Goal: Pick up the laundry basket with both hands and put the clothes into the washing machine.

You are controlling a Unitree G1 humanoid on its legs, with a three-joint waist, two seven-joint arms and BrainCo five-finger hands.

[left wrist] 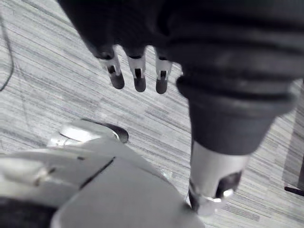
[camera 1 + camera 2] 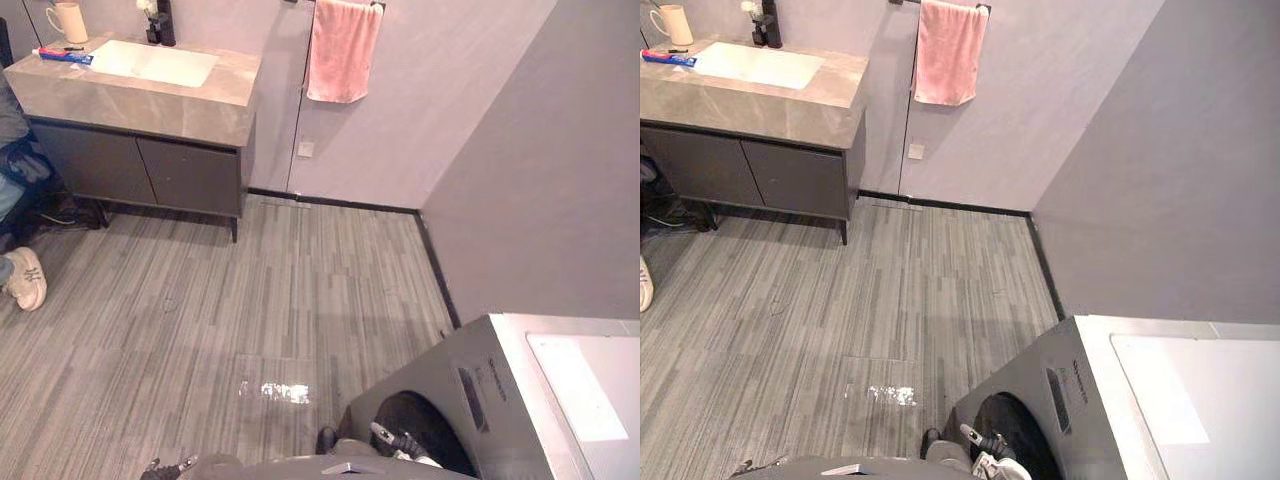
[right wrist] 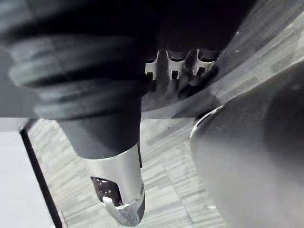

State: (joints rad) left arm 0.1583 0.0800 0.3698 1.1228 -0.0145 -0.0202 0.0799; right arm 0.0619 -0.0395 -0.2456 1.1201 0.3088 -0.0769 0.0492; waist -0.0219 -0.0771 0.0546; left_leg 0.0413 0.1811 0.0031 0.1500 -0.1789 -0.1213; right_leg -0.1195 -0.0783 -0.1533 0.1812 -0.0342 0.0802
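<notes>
The grey washing machine (image 2: 520, 390) stands at the lower right, its top white and its round dark drum opening (image 2: 440, 430) facing the floor space. My right hand (image 3: 173, 66) hangs low over the striped floor with fingers relaxed and nothing in them; it shows in front of the drum opening (image 2: 392, 440). My left hand (image 1: 137, 71) also hangs above the floor, fingers straight, thumb apart, holding nothing.
A grey vanity (image 2: 140, 110) with a white sink (image 2: 160, 62) stands at the back left. A pink towel (image 2: 342, 50) hangs on the far wall. A person's shoe (image 2: 27, 278) is at the left edge. Wood-look floor (image 2: 250, 300) stretches between vanity and machine.
</notes>
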